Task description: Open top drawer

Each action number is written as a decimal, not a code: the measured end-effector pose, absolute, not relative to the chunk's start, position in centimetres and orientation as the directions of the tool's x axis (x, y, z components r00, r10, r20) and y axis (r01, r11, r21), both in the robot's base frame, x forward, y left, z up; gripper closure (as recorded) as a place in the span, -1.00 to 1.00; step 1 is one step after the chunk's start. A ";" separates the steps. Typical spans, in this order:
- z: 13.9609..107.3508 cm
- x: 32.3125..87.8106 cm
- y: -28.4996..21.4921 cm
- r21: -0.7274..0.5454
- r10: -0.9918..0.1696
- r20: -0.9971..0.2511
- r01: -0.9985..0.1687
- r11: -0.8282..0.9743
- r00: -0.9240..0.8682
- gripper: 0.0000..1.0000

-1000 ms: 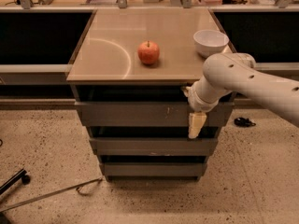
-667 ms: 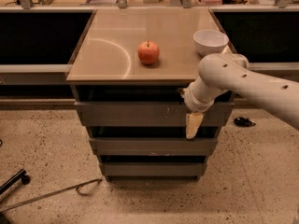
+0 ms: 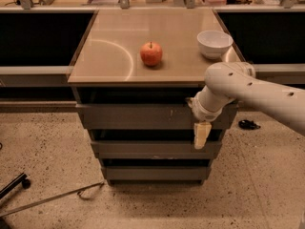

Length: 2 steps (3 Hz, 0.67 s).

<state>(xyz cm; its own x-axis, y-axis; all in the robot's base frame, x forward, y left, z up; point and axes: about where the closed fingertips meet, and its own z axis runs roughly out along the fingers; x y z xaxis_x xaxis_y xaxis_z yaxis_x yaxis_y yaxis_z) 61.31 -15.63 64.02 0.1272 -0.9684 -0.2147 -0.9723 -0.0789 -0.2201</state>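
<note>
Grey top drawer (image 3: pixel 143 117) is running left-right beneath the surface's (image 3: pixel 109 32) front edge. The end effector (image 3: pixel 202 135) is hanging before the drawer's right end, and it is fully open.

In front of the top drawer (image 3: pixel 138 117), the speckled floor (image 3: pixel 47 147) gives open room across the drawer's left and middle span. The gripper (image 3: pixel 201 135) hangs at the drawer's right end, over the lower edge of its front, and the arm (image 3: pixel 248 87) reaches in from the right, blocking that side. Above the drawer a dark gap runs under the tabletop (image 3: pixel 109 56). An apple (image 3: pixel 151 54) stands above the drawer's middle, a bowl (image 3: pixel 214 43) above its right end. Below and left of the drawer, a thin rod (image 3: pixel 52 198) lies on the floor
</note>
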 end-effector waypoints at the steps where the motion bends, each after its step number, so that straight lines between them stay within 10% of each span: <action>1: 63.1 60.4 -15.9 -0.185 -0.969 -0.215 -0.979 -0.081 0.121 -1.00; 2: 63.5 58.4 -15.8 -0.140 -0.964 -0.231 -0.985 -0.100 0.131 -1.00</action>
